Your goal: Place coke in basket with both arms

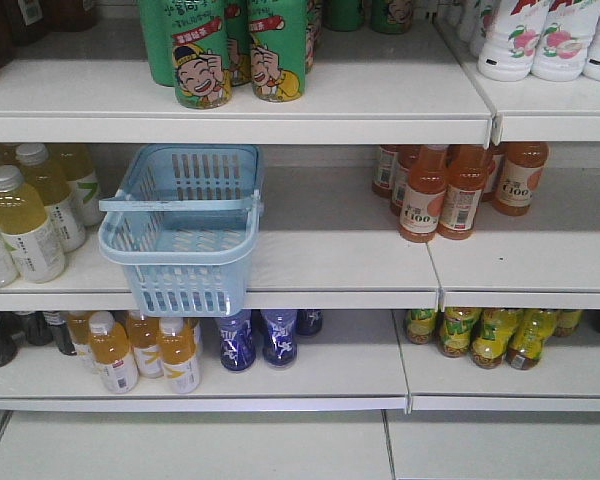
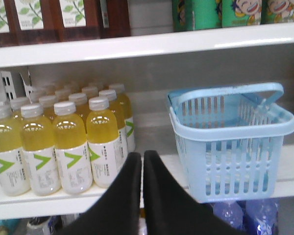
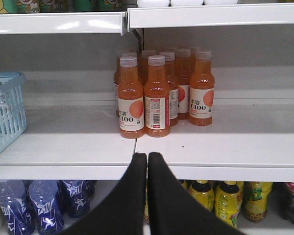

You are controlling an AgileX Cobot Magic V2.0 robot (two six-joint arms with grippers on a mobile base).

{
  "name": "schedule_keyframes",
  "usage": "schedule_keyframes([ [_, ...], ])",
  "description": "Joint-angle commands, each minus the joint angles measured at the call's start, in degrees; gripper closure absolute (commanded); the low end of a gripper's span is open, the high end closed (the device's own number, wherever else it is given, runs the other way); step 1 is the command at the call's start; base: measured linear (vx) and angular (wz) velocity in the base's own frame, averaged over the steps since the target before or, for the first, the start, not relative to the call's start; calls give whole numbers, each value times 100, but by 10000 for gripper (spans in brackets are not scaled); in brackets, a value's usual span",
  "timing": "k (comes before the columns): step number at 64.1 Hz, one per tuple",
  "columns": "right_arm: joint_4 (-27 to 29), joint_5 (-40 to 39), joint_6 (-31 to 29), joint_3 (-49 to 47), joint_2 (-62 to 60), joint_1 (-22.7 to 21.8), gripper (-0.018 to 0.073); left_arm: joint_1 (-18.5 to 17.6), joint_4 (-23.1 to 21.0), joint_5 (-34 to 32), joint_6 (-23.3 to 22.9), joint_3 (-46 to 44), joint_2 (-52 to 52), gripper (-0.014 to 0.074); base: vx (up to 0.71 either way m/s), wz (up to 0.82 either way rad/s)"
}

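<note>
The light blue basket stands on the middle shelf with its front overhanging the shelf edge, and it looks empty. It also shows right of my left gripper in the left wrist view as basket, and at the far left of the right wrist view as basket. My left gripper is shut with nothing in it, in front of the shelf edge between the yellow bottles and the basket. My right gripper is shut and empty too, in front of the orange bottles. The coke is on the lower shelf, at the bottom right of the right wrist view. Neither arm shows in the front view.
Yellow drink bottles fill the middle shelf left of the basket. Orange bottles stand to its right. Green cans sit on the top shelf. Blue bottles and yellow-green bottles are on the bottom shelf.
</note>
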Motion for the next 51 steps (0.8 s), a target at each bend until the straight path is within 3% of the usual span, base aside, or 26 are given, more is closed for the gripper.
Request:
schedule_keyframes([
  [1, -11, -461, -25, 42, -71, -29, 569, -23, 11, -738, 23, -187, -111, 603, 0, 0],
  [6, -11, -461, -25, 42, -71, -29, 569, -23, -15, -1049, -30, -187, -111, 603, 0, 0],
  [16, -11, -461, -25, 42, -71, -29, 569, -31, -66, -1542, -842, -419, -111, 603, 0, 0],
  [32, -11, -461, -25, 42, -71, -29, 569, -31, -42, 510, -1033, -1882, 865, 603, 0, 0],
  [45, -11, -461, -25, 42, -71, -29, 569, -31, -8, 1252, -806, -3101, 2142, 603, 0, 0],
  [51, -11, -461, -25, 42, -71, -29, 569, -31, -8, 1270, -806, -3277, 2564, 603, 0, 0],
])
